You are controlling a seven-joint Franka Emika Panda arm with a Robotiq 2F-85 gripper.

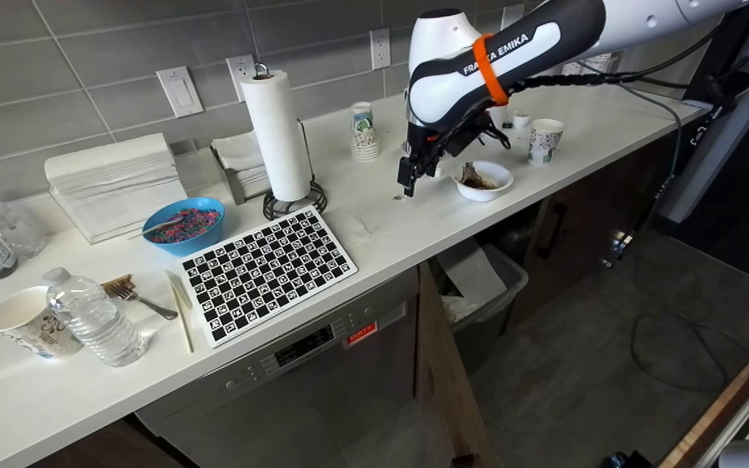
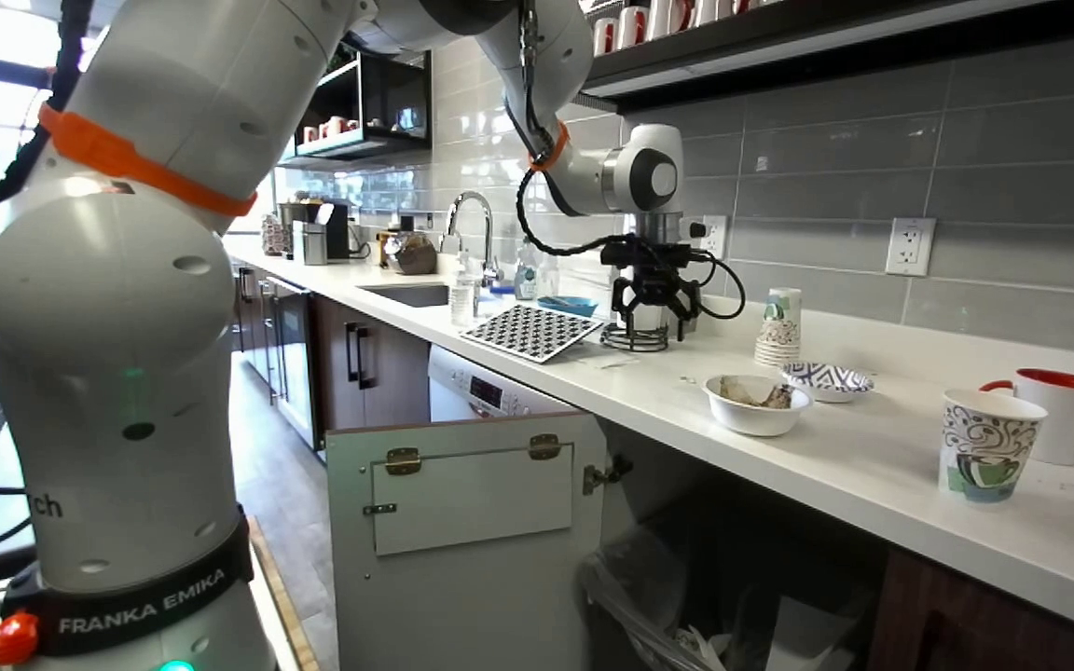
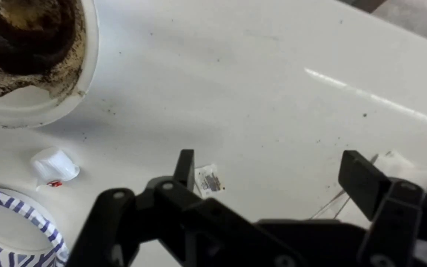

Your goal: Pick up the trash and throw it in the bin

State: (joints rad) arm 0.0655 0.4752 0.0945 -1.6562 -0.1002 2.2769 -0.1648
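Observation:
My gripper is open and empty above the counter. It also shows in both exterior views. A small printed white packet lies on the counter beside the left finger in the wrist view, partly hidden by it. A tiny white cup lies on its side farther left. A white bowl with brown food remains stands near the counter's front edge and shows in both exterior views. The grey bin, with pale liner, stands low inside the open cabinet.
An open cabinet door juts out below the counter. A paper towel roll, a checkered board and a flat pale sheet are near the gripper. Stacked cups and a patterned bowl stand behind the food bowl.

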